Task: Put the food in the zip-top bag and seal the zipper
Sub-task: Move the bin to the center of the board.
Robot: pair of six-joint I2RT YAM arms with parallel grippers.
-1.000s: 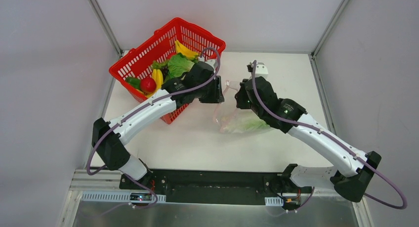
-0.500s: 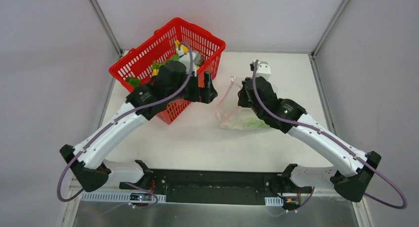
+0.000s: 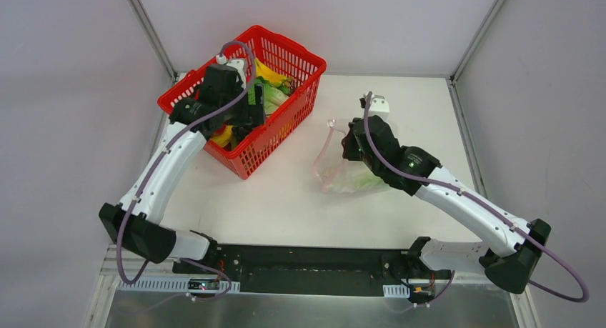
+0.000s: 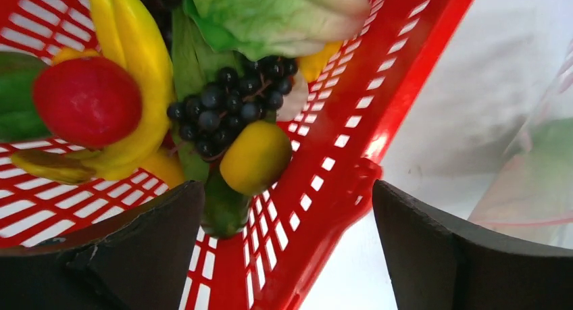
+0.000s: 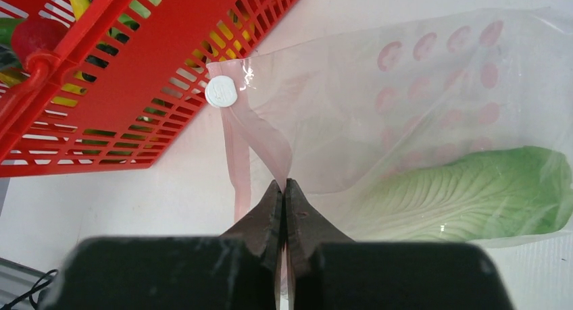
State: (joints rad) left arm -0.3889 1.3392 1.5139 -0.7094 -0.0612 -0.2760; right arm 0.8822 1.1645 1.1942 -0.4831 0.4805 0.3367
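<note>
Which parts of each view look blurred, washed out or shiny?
Left wrist: the near fingers are dark and soft-edged, the zip-top bag pale and hazy. Right wrist: small glare spots beside the white slider. Top external: even light, faint shadows.

Red mesh basket [image 3: 282, 128]; clear bag [image 5: 405, 87], pink dots; pale-green cabbage [image 5: 473, 192].

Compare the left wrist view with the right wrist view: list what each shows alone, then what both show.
Left wrist only: the dark grapes, and the left claw open above the red basket. Right wrist only: the right claw shut on the zipper strip, and its white slider. Both: the red basket, the zip-top bag with green cabbage inside it, and the white table.
</note>
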